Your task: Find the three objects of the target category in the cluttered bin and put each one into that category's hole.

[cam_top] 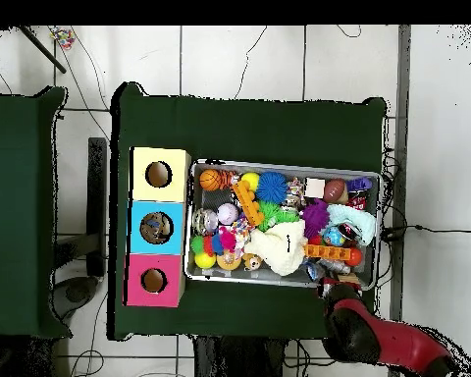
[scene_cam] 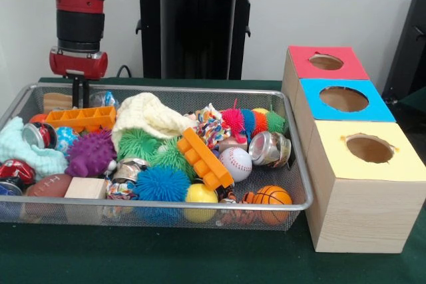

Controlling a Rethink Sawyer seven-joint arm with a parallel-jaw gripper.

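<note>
The mini basketball (scene_cam: 272,195) lies in the wire bin's (scene_cam: 303,184) near corner beside the yellow-topped box (scene_cam: 369,181), the baseball (scene_cam: 236,163) just behind it. The end effector (scene_cam: 80,95) hangs over the far opposite corner, well apart; its fingers' state cannot be told.

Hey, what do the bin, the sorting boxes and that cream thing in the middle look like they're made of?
Bin: silvery wire mesh, probably metal; you see through its walls.
Boxes: pale wood or wood-look board, grain lines showing, tops painted or covered in flat colour.
Cream thing: soft knit or woven fabric, textured and folded.
</note>
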